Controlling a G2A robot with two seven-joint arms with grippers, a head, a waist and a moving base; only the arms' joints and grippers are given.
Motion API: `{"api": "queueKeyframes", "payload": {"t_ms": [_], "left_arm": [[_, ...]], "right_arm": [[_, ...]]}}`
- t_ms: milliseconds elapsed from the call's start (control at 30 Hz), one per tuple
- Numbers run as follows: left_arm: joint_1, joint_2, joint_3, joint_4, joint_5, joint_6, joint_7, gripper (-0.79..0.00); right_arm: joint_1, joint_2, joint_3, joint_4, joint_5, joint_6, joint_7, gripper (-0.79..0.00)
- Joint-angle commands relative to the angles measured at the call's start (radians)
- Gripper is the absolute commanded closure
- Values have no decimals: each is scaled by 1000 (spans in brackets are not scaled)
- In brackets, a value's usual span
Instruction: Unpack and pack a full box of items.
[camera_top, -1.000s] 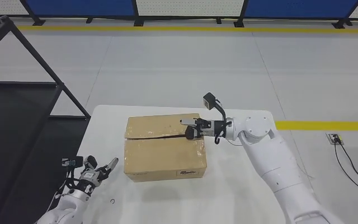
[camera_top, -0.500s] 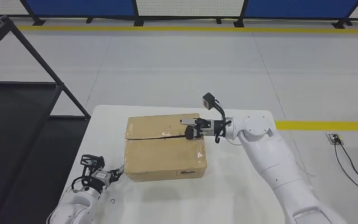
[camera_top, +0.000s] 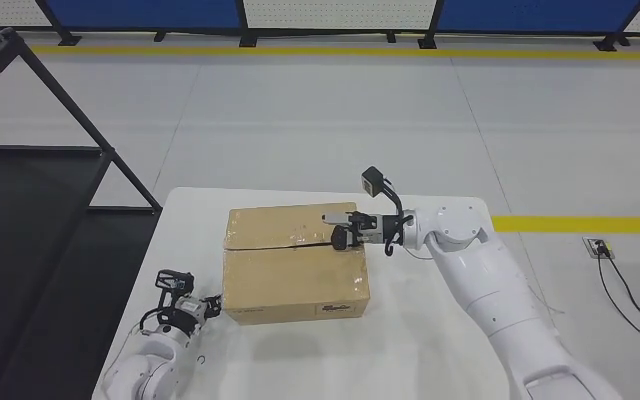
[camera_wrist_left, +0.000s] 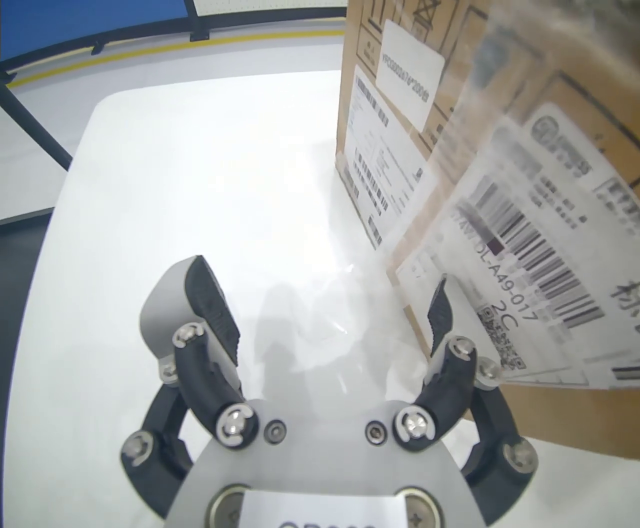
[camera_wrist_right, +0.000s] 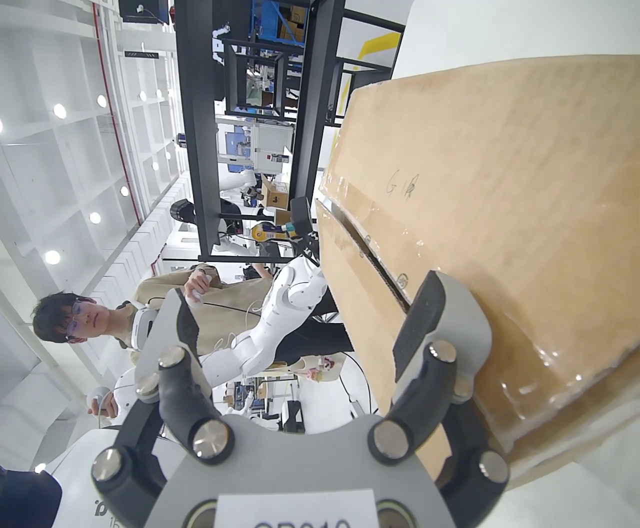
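Box (camera_top: 295, 262) stands closed, its top flaps slightly apart at a slit seam. My right pincer (camera_wrist_right: 300, 320) is spread, one finger lying on that seam. My left pincer (camera_wrist_left: 325, 310) is spread too, the labelled side wall just beside one finger. I judge the cardboard stiff and the load heavy, so I would grip a flap edge at the seam.

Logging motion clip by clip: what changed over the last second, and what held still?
The left end effector moved in from the table's left edge toward the cardboard box and is now open beside its left end. Nothing was grasped or released. The right end effector stayed open at the top flap seam, and the box did not move.
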Motion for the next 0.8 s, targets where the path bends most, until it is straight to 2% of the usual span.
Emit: {"api": "queueKeyframes", "payload": {"t_ms": [0, 233, 567, 767], "left_arm": [[-9, -4, 5, 14, 2, 26, 19, -785], [-29, -17, 1, 46, -4, 156, 77, -785], [-30, -26, 8, 78, 76, 238, 109, -785], [-19, -30, 5, 74, 88, 236, 127, -785]], "right_arm": [[1, 0, -2, 2, 1, -2, 0, -785], [5, 0, -9, 6, 2, -5, 4, -785], [17, -3, -25, 13, 5, -7, 7, -785], [25, -6, -34, 27, 8, -7, 6, -785]]}}
